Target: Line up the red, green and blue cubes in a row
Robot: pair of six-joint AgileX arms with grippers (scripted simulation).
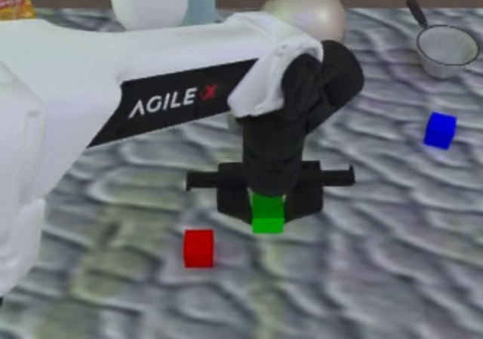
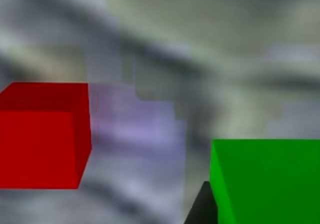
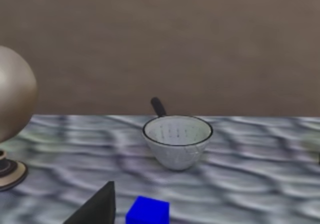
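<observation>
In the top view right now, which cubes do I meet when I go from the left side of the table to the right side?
red cube → green cube, which sits under the left gripper → blue cube, far off toward the right.

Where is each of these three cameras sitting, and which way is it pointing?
Top view: above the table, looking down on the left arm, its left gripper over the green cube.
Left wrist view: on the left arm, close to the table, facing the red cube and green cube; one dark finger shows.
Right wrist view: on the right arm, low, facing the strainer and blue cube; a dark finger shows.
Shared: all three cubes appear from above too.
</observation>
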